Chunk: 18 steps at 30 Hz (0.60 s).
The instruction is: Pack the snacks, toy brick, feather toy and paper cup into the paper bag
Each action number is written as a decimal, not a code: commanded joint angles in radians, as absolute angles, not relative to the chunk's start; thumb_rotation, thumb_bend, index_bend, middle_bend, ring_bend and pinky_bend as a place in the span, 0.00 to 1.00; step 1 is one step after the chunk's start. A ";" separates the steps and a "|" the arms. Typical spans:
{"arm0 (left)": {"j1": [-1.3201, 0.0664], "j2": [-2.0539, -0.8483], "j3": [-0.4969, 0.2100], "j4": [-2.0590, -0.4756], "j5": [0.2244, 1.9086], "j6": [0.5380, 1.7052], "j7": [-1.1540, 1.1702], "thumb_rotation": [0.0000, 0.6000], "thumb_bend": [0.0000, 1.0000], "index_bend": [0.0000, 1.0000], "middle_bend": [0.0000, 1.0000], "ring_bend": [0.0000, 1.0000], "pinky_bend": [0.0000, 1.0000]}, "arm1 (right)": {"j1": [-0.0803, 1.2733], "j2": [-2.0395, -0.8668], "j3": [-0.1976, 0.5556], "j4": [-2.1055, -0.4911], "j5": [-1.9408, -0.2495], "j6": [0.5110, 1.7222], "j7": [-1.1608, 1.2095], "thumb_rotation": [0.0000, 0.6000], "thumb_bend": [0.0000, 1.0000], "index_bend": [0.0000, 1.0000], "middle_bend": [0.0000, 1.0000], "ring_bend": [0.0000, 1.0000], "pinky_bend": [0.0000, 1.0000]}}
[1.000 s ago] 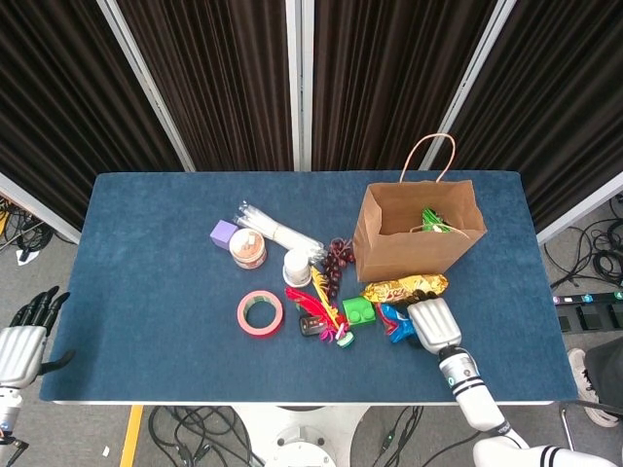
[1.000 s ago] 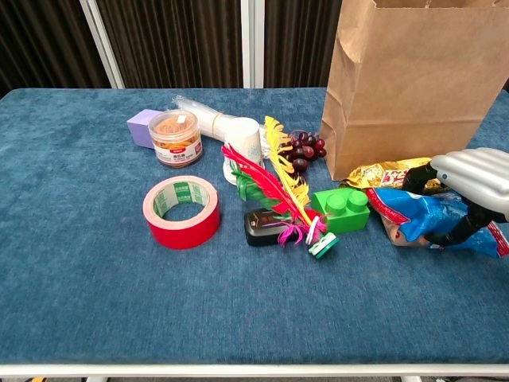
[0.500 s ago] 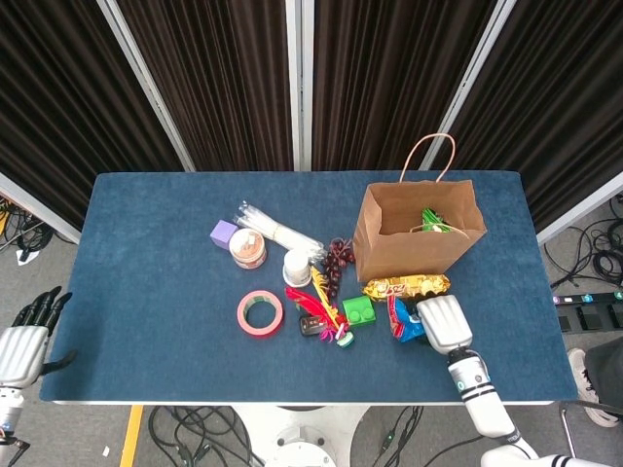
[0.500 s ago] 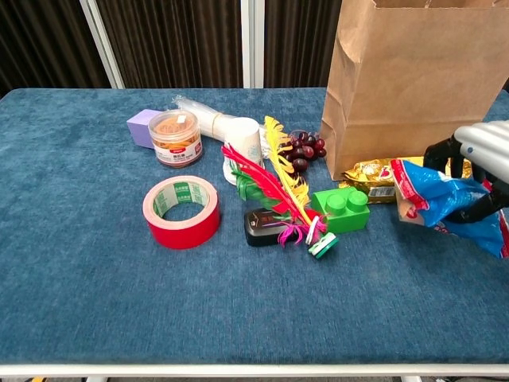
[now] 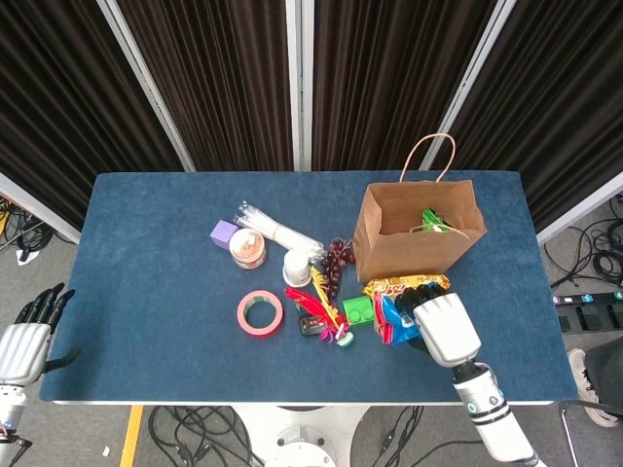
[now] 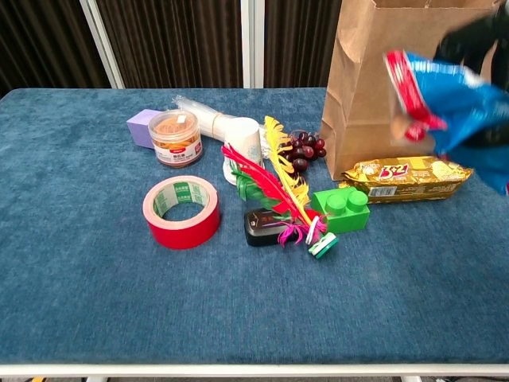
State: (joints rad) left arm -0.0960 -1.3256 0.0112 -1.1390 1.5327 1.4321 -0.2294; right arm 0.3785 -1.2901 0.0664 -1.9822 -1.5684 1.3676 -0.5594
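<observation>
- Chest view: the blue snack packet hangs in the air in front of the paper bag, clear of the counter, held by the right hand, whose dark fingers close over its top edge.
- The gold snack bar lies flat on the counter, just in front of the bag's base.
- The green toy brick sits just left of the gold bar, touching the feather toy, whose red and yellow plumes cross a small black object.
- The paper cup stands upright beside the grapes.
- Further left stand a red tape roll, a clear jar and a purple block.
- In the head view something green shows inside the open bag.
- The left hand hangs off the counter's left edge, empty, fingers apart.
</observation>
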 commanded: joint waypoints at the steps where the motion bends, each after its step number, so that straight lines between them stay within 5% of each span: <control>1: -0.098 -1.322 0.012 -1.148 1.536 1.435 -0.223 1.00 0.26 0.10 0.08 0.02 0.17 | 0.393 -1.223 0.111 -2.124 -1.653 1.397 -0.651 1.00 0.32 0.70 0.59 0.47 0.54; 8: -0.101 -1.313 0.008 -1.165 1.536 1.438 -0.216 1.00 0.26 0.10 0.08 0.02 0.17 | 0.476 -1.222 0.268 -2.226 -1.660 1.375 -0.787 1.00 0.31 0.70 0.59 0.47 0.55; 18: -0.102 -1.312 0.010 -1.159 1.535 1.433 -0.226 1.00 0.26 0.10 0.08 0.02 0.17 | 0.645 -1.301 0.512 -2.042 -1.514 1.361 -0.907 1.00 0.32 0.70 0.59 0.47 0.55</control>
State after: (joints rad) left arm -0.1023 -1.3117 0.0098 -1.1598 1.5354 1.4332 -0.2252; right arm 0.6083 -1.2796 0.4806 -2.0914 -1.5477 1.3620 -0.8841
